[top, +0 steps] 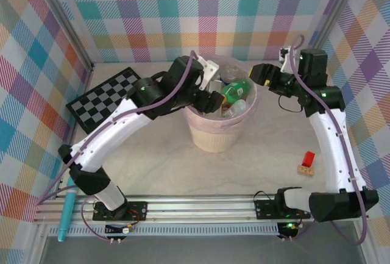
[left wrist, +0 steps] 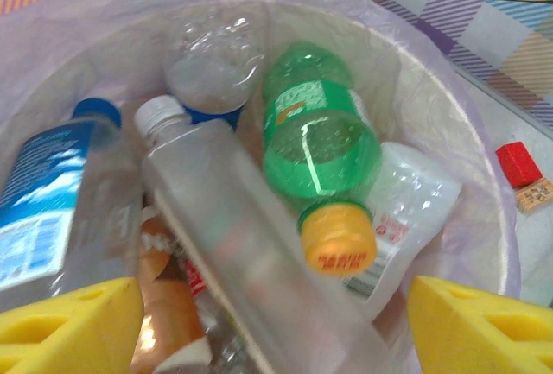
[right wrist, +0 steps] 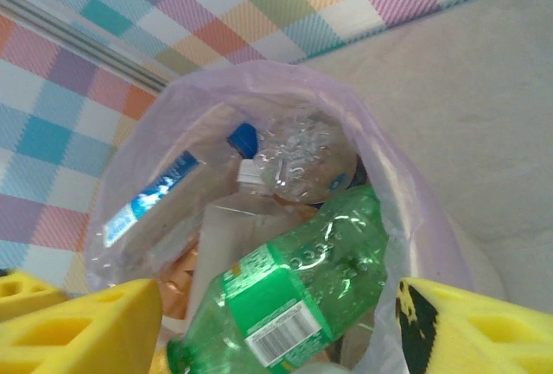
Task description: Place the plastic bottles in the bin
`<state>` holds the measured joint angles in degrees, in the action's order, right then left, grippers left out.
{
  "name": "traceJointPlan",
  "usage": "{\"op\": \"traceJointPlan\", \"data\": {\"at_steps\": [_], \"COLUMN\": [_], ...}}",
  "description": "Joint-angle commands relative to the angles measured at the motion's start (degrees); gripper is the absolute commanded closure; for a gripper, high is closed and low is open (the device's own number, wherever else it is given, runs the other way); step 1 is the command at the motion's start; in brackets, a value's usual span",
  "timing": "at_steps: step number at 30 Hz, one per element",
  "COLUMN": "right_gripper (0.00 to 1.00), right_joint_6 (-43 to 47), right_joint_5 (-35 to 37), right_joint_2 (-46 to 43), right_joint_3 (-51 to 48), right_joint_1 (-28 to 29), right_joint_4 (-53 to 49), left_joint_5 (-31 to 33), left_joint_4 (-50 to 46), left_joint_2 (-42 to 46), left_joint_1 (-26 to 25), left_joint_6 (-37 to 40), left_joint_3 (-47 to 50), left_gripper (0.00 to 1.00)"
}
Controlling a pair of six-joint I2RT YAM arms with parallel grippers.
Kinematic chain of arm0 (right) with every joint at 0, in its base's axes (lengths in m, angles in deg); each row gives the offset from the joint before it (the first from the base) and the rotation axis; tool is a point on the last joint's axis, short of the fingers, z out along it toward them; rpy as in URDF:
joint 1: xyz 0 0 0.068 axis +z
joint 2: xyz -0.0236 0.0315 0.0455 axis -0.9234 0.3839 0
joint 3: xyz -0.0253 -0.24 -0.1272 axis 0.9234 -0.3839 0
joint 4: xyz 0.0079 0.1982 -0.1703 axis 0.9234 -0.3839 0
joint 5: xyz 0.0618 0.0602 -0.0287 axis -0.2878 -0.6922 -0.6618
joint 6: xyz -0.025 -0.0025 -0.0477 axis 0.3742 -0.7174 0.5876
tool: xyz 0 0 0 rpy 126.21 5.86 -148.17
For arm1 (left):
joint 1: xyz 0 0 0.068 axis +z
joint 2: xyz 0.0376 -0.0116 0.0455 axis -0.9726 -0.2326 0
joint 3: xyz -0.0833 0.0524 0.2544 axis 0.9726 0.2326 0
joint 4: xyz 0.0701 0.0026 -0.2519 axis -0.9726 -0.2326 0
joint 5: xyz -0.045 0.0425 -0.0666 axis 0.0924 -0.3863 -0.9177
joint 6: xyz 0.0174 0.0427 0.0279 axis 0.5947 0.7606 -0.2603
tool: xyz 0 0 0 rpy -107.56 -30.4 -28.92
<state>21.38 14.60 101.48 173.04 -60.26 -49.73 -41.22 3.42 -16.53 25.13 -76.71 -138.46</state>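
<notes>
The bin (top: 214,137), a cream bucket with a pink bag liner, stands mid-table and holds several plastic bottles. On top lies a green bottle (left wrist: 320,145) with a yellow cap. Beside it slants a clear white-capped bottle (left wrist: 229,236), blurred. A blue-labelled bottle (left wrist: 43,210) and an amber one (left wrist: 164,313) lie further left. My left gripper (top: 218,100) hangs over the bin's mouth, its yellow fingers (left wrist: 78,322) wide apart and gripping nothing. My right gripper (top: 259,74) hovers at the bin's far right rim (right wrist: 406,193), open above the green bottle (right wrist: 302,296).
A checkerboard (top: 103,96) lies at the back left. A small red block (top: 308,157) and a tan tag (top: 303,169) sit on the right of the table. A teal stick (top: 66,212) lies past the near left edge.
</notes>
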Motion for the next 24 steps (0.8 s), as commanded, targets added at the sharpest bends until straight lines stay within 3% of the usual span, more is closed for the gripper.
{"op": "traceJointPlan", "data": {"at_steps": [1,4,9,12,18,24], "right_gripper": [0.28,0.27,0.30,0.30,0.31,0.32], "right_joint_6": [4.03,5.48,5.40,4.46,1.56,-3.99], "right_joint_5": [8.83,9.49,-1.16,-4.94,-7.32,-6.81], "right_joint_2": [-0.49,0.17,2.81,2.81,4.68,7.49], "right_joint_3": [2.29,2.59,-0.87,-2.82,-3.15,-4.41], "right_joint_1": [0.05,-1.79,-1.62,-0.90,3.92,11.08], "right_joint_4": [-4.98,-8.74,-7.32,-4.70,-1.75,5.48], "left_joint_5": [3.11,0.53,-16.38,-22.18,-19.80,-18.93], "left_joint_4": [2.35,4.74,13.82,17.49,17.31,13.83], "left_joint_2": [7.12,14.15,24.81,27.38,29.61,36.59], "left_joint_1": [2.20,6.39,17.92,21.16,23.59,30.28], "left_joint_6": [-3.41,-6.30,-14.61,-18.52,-22.04,-23.50], "left_joint_3": [4.91,12.27,26.39,31.97,36.77,39.76], "left_gripper": [0.22,0.22,0.18,0.15,0.09,0.10]}}
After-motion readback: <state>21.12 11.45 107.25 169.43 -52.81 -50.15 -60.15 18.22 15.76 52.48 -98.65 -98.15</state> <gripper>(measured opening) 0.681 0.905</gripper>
